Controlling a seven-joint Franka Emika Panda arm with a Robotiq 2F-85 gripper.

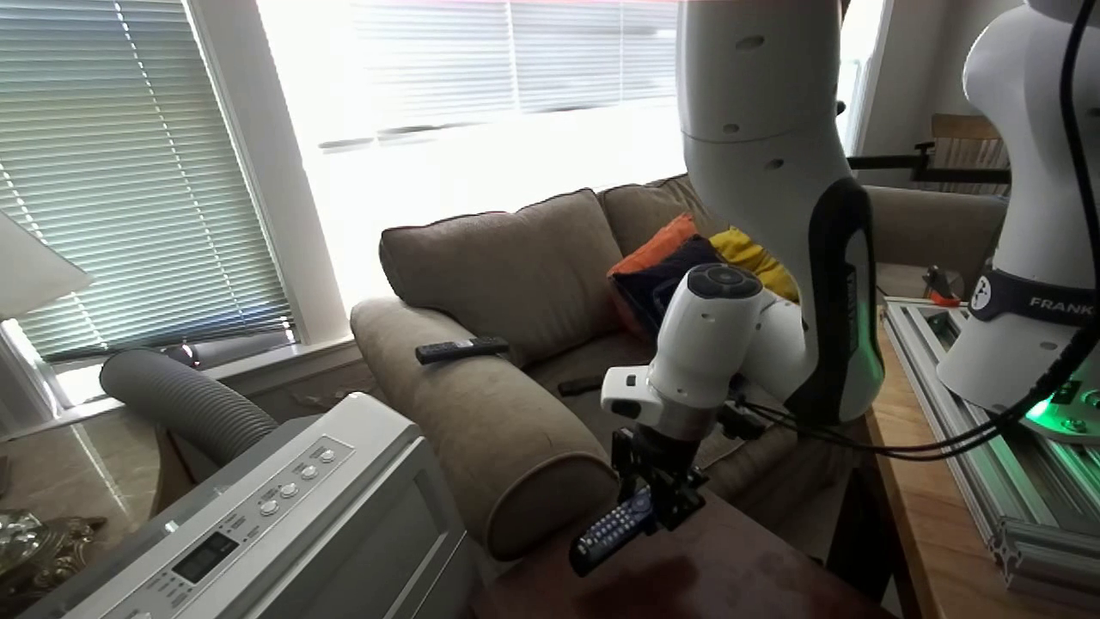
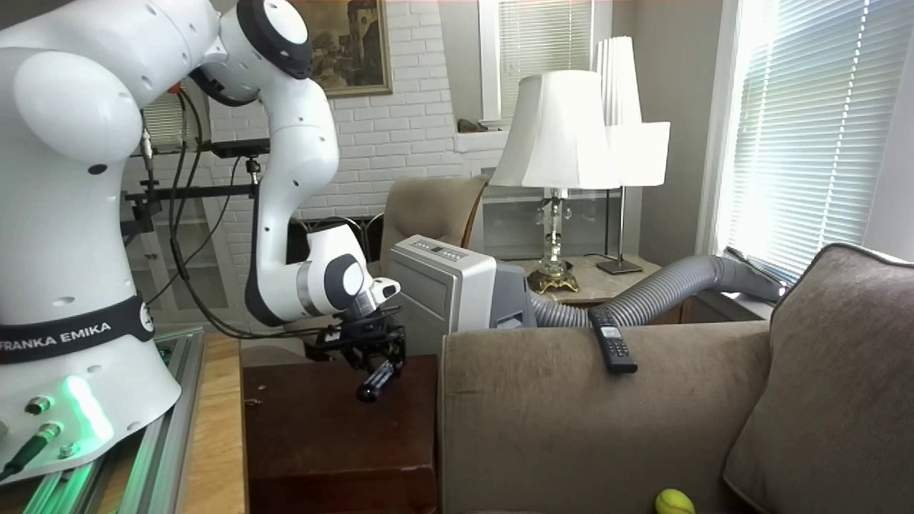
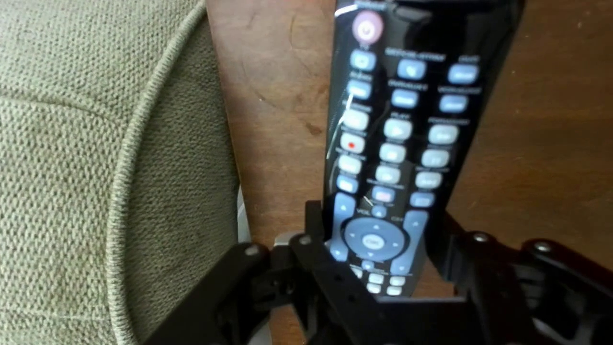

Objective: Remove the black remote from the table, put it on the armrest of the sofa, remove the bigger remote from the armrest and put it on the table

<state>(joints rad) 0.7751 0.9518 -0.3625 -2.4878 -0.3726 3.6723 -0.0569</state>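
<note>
Now my gripper [image 3: 378, 227] pinches the bigger remote [image 3: 400, 143], glossy black with bluish and white buttons, over the table [image 2: 335, 435] near its edge beside the sofa [image 1: 533, 309]; the arm [image 1: 765, 180] hangs bent.

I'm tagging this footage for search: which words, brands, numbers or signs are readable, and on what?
"FRANKA EMIKA", plus a round emblem: black band around the white robot arm.
"VOL": long black remote with pale buttons.
"CH": same remote.
Power symbol, red dot, arrows: same remote.
Too small or blurred: that remote's other labels; print on the boxy white machine; key markings on the slim black remote; the arm's sideways lettering.
Numbers: none readable.
</note>
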